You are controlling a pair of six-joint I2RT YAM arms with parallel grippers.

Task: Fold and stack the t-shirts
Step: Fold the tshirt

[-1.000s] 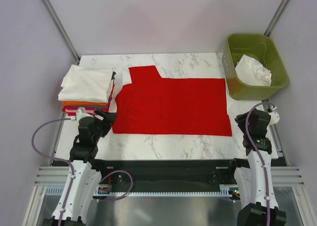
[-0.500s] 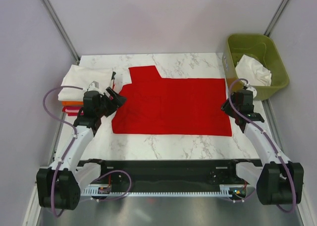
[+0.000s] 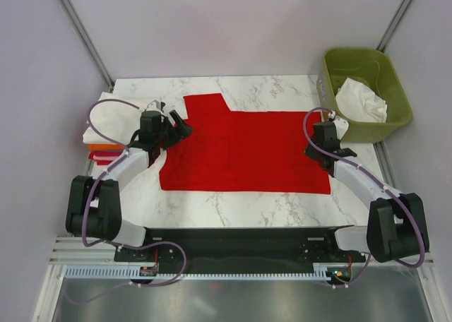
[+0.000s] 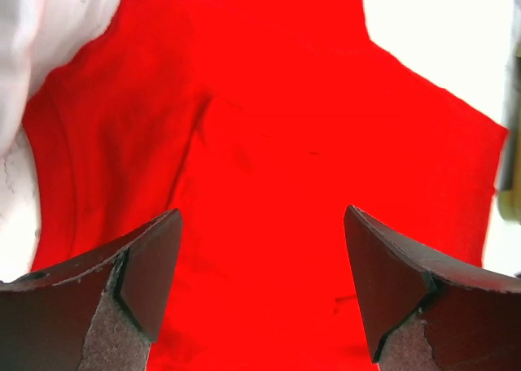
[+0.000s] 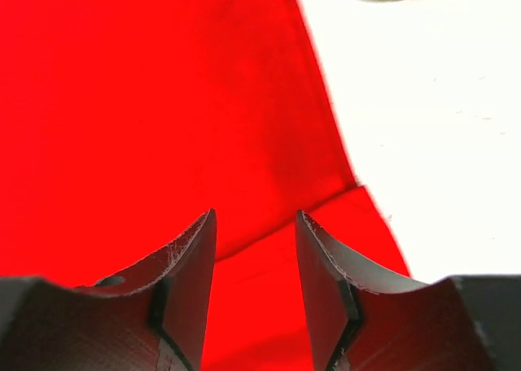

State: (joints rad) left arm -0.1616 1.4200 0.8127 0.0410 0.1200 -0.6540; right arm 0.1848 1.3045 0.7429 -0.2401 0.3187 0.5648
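A bright red cotton t-shirt lies flat and partly folded in the middle of the white marble table. The left hand hovers wide open and empty over the shirt's left edge, just beside the stack of folded white, orange and dark red shirts. The right hand hovers half open, holding nothing, over the right edge (near the olive-green plastic bin). Each hand should probably pinch only its own edge, low and evenly. Bare table shows along the near side; both flanks look crowded.
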